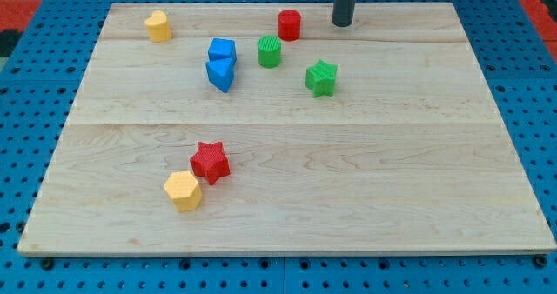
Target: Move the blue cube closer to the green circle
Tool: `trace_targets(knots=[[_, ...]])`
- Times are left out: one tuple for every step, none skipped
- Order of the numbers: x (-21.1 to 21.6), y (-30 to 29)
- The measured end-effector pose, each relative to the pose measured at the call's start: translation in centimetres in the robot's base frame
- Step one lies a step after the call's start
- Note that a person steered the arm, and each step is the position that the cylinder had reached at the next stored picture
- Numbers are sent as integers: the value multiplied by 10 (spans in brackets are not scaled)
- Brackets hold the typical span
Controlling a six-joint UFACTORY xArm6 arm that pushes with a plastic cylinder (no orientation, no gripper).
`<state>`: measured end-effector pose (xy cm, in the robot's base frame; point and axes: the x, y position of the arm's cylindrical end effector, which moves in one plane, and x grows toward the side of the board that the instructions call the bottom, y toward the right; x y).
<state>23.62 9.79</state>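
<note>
On the wooden tabletop (287, 207), the blue cube (222, 50) touches a blue wedge (221, 74) below it, with the green circle (269, 51) near on its right. My tip (342, 22), a bare rod tool holding nothing, stands beside the red cylinder (289, 24), up right.

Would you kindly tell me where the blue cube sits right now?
The blue cube sits in the view's upper left-centre, touching the blue triangular block just below it, with the green circle a short gap to its right.
</note>
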Motion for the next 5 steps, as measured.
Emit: trace_targets(knots=[[0,0],[15,26],[50,73],[116,75],[199,49]])
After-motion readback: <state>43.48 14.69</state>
